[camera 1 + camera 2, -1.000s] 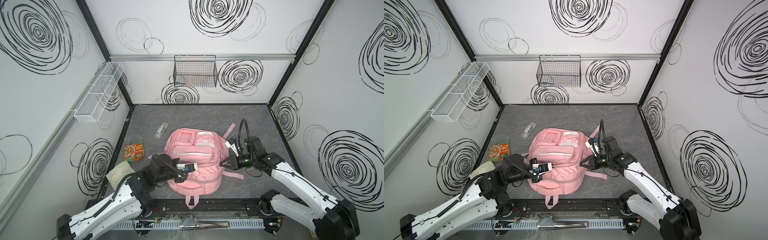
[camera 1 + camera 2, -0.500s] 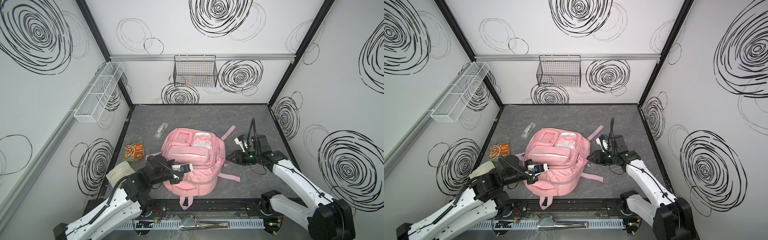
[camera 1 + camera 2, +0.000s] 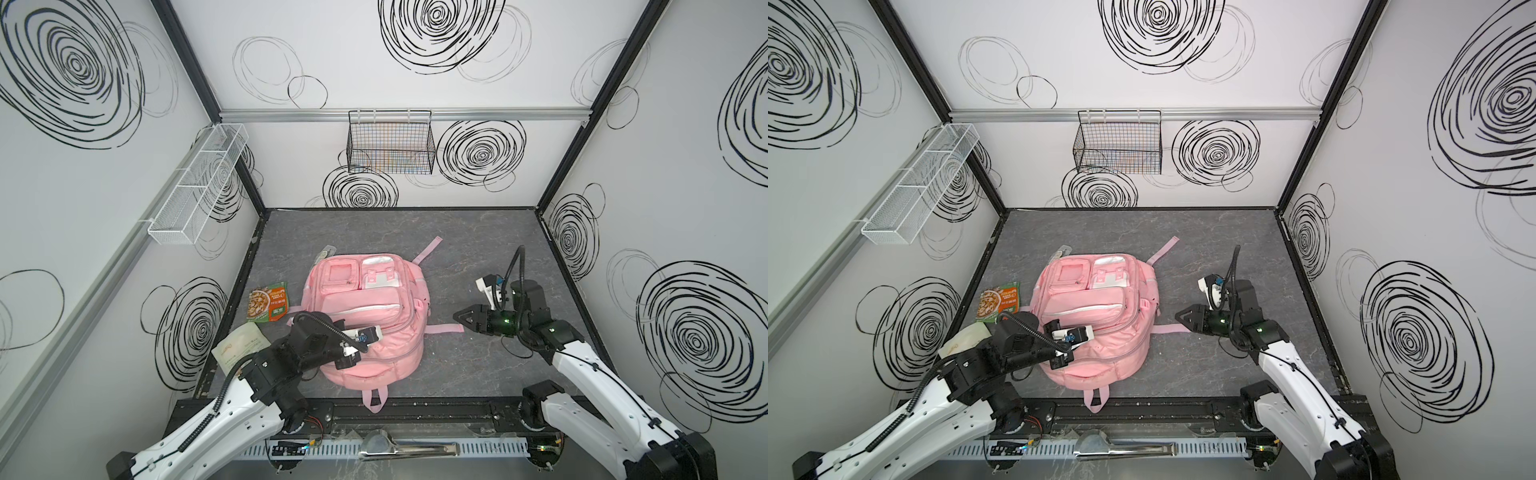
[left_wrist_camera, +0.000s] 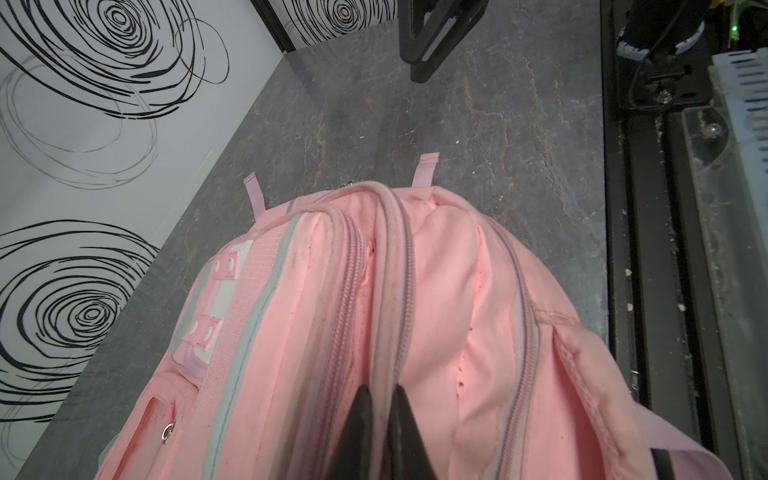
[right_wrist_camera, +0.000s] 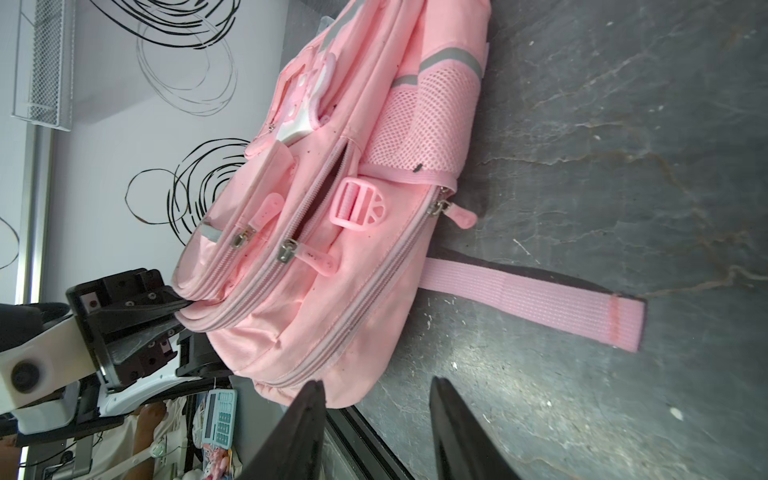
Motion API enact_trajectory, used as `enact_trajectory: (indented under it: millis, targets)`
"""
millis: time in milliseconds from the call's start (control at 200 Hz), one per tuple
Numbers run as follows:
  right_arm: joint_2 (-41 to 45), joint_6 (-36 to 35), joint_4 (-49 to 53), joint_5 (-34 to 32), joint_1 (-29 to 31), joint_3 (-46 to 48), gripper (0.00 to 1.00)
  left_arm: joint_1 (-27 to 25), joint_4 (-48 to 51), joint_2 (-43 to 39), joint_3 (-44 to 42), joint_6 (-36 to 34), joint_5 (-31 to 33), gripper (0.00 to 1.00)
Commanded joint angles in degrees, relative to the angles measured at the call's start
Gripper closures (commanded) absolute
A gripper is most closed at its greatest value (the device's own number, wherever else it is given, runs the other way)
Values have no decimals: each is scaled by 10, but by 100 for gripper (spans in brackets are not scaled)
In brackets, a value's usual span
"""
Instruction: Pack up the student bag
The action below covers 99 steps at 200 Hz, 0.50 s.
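1. The student bag (image 3: pixel 374 299) (image 3: pixel 1092 307) is lying face-up on the dark grey, marble-veined worktop (image 3: pixel 478 249). It is sitting left of the middle, with its top loop (image 3: pixel 374 401) pointing at the black front rail (image 3: pixel 436 411).
2. The bag is showing soft, padded pink fabric in a rounded shape, with boxy rectangular front pockets and a glossy white buckled flap (image 3: pixel 378 276).
3. The left pincer (image 4: pixel 380 388) is clamping tight on a raised zip seam at the bag's loop end. Pink fabric is squeezing up between the black wedge-shaped fingers (image 4: pixel 361 415).
4. The right pincer (image 3: pixel 459 323) is hovering low over bare worktop to the bag's right and pointing at its side. Its jaws are standing partly apart and gripping nothing.
5. The right wrist view is showing an open-weave mesh side pocket (image 5: pixel 428 120), a moulded plastic buckle (image 5: pixel 359 203) and rubbery zip pulls (image 5: pixel 316 259) on metal sliders. One zip is gaping part-way. A ribbed webbing strap (image 5: pixel 532 307) is lying flat on the worktop.
6. A glossy green-and-orange snack packet (image 3: pixel 268 307) is lying flat just beside the bag's left side. A matte beige pouch (image 3: pixel 243 347) is sitting nearer the front, partly under the left arm.
7. A clear plastic piece (image 3: pixel 324 252) is peeking out at the bag's far left corner, too small to identify.
8. A black wire basket (image 3: pixel 390 145) is hanging on the back wall and a long white mesh rack (image 3: pixel 199 183) on the left wall.
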<state>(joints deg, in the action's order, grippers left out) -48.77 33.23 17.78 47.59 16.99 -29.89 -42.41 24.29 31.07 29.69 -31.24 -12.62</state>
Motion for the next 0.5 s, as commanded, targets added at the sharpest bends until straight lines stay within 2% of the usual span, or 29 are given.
enact_trajectory:
  millis: [0, 100, 260, 490]
  targets:
    - [7, 1, -34, -5, 16, -25, 55, 1, -79, -9, 5, -23, -81, 100]
    - [6, -1, -30, -24, 28, -35, 54, -3, -74, -6, 2, -57, -138, 100]
    - [-2, 0, -33, -31, 42, -31, 54, -16, -33, -3, -6, -116, -193, 100]
    - [-11, -3, -48, -40, 48, -29, 54, -37, -18, 4, -28, -154, -175, 100]
